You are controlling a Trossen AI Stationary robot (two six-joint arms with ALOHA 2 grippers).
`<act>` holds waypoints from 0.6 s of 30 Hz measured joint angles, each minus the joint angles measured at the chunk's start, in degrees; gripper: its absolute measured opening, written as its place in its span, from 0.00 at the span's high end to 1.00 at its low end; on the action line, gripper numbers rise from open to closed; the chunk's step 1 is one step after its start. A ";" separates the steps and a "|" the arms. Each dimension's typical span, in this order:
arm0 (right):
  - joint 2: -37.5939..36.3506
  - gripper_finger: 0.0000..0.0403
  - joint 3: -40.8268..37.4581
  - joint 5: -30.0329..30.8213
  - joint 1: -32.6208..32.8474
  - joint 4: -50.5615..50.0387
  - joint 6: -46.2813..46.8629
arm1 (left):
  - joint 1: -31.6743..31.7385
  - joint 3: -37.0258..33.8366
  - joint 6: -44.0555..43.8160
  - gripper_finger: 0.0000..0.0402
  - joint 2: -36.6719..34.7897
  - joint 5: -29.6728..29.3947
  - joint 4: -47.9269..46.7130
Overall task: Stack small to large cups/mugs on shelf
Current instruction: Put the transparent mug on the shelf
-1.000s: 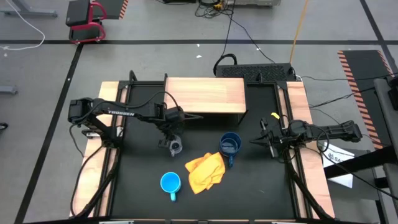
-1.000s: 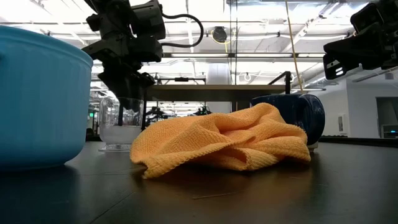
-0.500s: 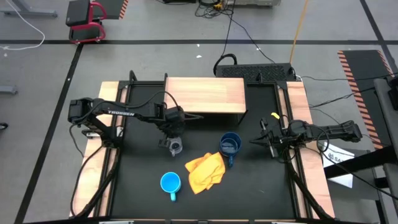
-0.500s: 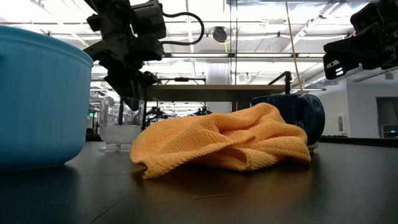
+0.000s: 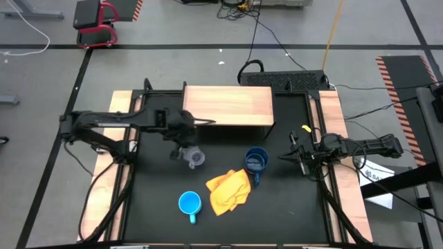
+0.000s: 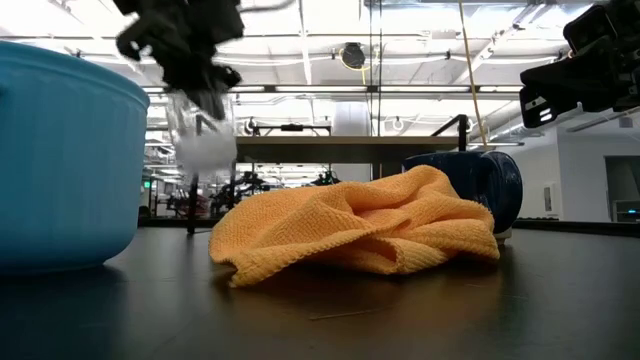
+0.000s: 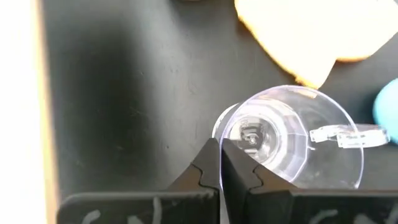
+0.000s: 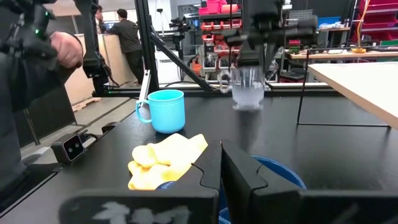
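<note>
— Glass cup [image 5: 196, 158], where was it?

— Clear of the worktop [image 5: 291, 207], hanging in my left hand [image 5: 184, 147]. My fingers [image 7: 208, 171] were clamped together on its rim. Seen from the low camera, the cup [image 6: 203, 128] sat in the air with its base off the black surface, just in front of the shelf [image 5: 228, 106].

— And the mugs?

— Both stood on the worktop. My dark blue mug [image 5: 256, 161] was near the middle, touching the upper edge of the yellow cloth [image 5: 228, 190]. My light blue mug [image 5: 190, 203] stood nearer the front edge, just beside the cloth on the left, handle pointing toward the front.

— Anything on the shelf?

— I saw only its bare wooden top, standing at the back of the worktop between the side rails [image 5: 334, 124].

— Your right hand?

— My right hand [image 5: 294, 156] waited above the right side of the worktop, beside the dark blue mug but apart from it, fingers pressed together on nothing.

— Anyone about?

— People [image 8: 129, 31] stood far off in the room beyond the worktop.
</note>
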 joint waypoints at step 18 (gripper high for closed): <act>0.11 1.00 -0.01 -0.39 0.00 0.04 -0.13 | 1.40 -5.35 -6.73 1.00 -23.14 -1.20 -3.57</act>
